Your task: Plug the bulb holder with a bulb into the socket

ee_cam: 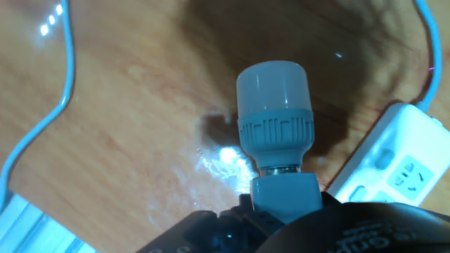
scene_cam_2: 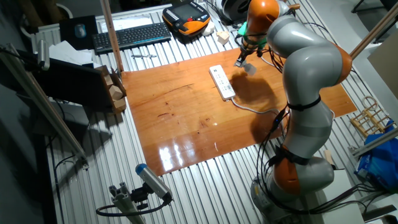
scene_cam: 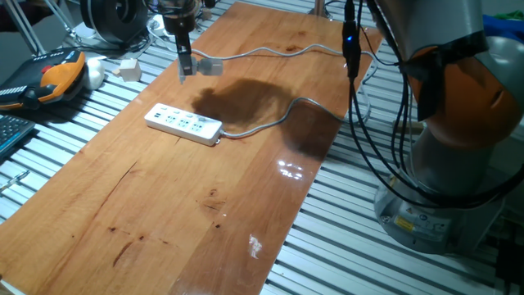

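Note:
The bulb holder with a bulb (scene_cam: 208, 67) hangs in my gripper (scene_cam: 186, 67) above the wooden table, the bulb sticking out sideways. The gripper is shut on the holder's plug end. The socket (scene_cam: 184, 123), a long white power strip with a grey cable (scene_cam: 270, 123), lies flat on the table below and nearer the camera. In the other fixed view the gripper (scene_cam_2: 241, 61) holds the bulb (scene_cam_2: 250, 68) just beyond the strip (scene_cam_2: 221, 81). In the hand view the bulb (ee_cam: 274, 98) and holder (ee_cam: 285, 193) fill the centre. The strip's end (ee_cam: 394, 165) lies at lower right.
A thin light cable (scene_cam: 278, 51) snakes across the far part of the table. An orange and black pendant (scene_cam: 57, 78) and a small white cube block (scene_cam: 128, 69) lie off the table's left edge. A keyboard (scene_cam_2: 130, 34) lies nearer the camera. The arm's base (scene_cam: 442, 197) stands at right.

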{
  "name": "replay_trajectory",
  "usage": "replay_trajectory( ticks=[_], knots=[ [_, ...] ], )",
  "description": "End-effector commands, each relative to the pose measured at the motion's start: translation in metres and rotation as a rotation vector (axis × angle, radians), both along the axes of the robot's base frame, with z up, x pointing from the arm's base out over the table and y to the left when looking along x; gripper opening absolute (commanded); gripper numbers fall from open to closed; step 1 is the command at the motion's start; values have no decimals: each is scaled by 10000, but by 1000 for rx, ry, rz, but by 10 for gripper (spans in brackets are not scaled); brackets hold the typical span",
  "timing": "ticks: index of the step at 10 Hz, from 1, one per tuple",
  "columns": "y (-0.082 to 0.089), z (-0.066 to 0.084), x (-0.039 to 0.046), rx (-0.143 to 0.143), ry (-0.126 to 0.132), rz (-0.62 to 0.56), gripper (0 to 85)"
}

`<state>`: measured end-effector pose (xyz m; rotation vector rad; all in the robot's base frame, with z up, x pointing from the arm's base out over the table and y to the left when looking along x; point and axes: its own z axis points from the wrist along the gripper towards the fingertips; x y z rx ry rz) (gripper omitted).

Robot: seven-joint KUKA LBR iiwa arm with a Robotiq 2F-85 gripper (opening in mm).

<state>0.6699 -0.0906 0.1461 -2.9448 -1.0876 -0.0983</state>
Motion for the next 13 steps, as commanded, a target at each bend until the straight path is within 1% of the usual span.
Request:
replay_trajectory(
  ticks=[1,2,3,4,5,6,7,8,9,10,11,13],
  knots=[
    [-4,10,5,-17,8,73,0],
    [-1,40,-42,-33,8,105,0],
    [-6,60,-73,-39,3,134,0],
    [-13,61,-68,-56,21,150,0],
    [-21,79,-97,-75,8,200,0],
    [-73,74,-33,-56,-5,235,0],
    [-105,108,-23,-63,-9,287,0],
    [-159,153,-31,-81,-12,339,0],
    [-252,192,-15,-48,-1,398,0],
    [-280,211,-10,-49,9,438,0],
    [-308,230,-9,-61,17,455,0],
    [-356,259,-6,-53,19,469,0]
  ],
)
